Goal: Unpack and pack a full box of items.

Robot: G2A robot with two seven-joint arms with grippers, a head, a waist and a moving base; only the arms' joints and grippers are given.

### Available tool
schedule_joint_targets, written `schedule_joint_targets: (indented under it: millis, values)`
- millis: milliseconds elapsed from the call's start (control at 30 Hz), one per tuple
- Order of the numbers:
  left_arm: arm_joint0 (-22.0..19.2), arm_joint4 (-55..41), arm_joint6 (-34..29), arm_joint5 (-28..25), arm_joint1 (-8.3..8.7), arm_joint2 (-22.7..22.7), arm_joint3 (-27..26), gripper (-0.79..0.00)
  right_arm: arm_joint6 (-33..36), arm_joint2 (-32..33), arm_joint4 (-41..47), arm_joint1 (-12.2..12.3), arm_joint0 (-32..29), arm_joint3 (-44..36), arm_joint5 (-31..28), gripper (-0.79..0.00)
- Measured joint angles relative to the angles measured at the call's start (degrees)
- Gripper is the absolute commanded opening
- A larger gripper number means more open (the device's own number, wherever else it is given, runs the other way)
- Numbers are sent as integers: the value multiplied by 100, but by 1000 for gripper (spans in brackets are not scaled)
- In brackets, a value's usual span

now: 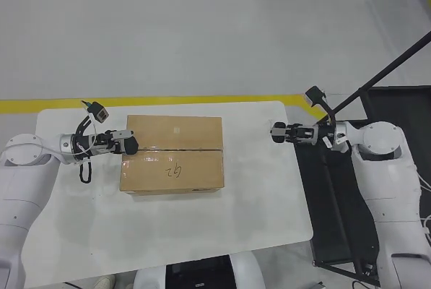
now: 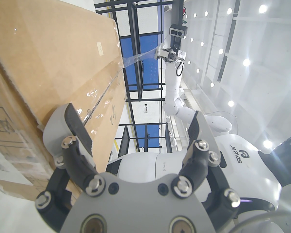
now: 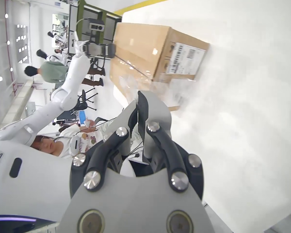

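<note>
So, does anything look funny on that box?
Yes. A strip of clear tape is lifted off the top seam of the box. It stretches through the air to the right gripper, whose jaws are shut on it.

Brown cardboard box (image 1: 172,154) with glossy clear tape (image 2: 97,98) along its seam, a black handwritten mark (image 1: 173,171) and a white label (image 3: 184,58) printed in black, on a white table (image 1: 258,209) beside a yellow floor stripe (image 1: 27,106); left gripper (image 2: 133,111) and right gripper (image 3: 138,99) pale grey with black pads (image 2: 78,127).

One cardboard box (image 1: 173,153), one table (image 1: 258,209), one tape strip (image 2: 140,56) — two claws: left claw (image 1: 131,141), right claw (image 1: 275,132).
</note>
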Motion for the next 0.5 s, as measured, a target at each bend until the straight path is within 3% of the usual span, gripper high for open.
schedule_joint_targets:
  millis: [500]
  values:
    - [0,0,0,0,0,0,0,0,-405,-990,1309,-157,615,-911,39,-785]
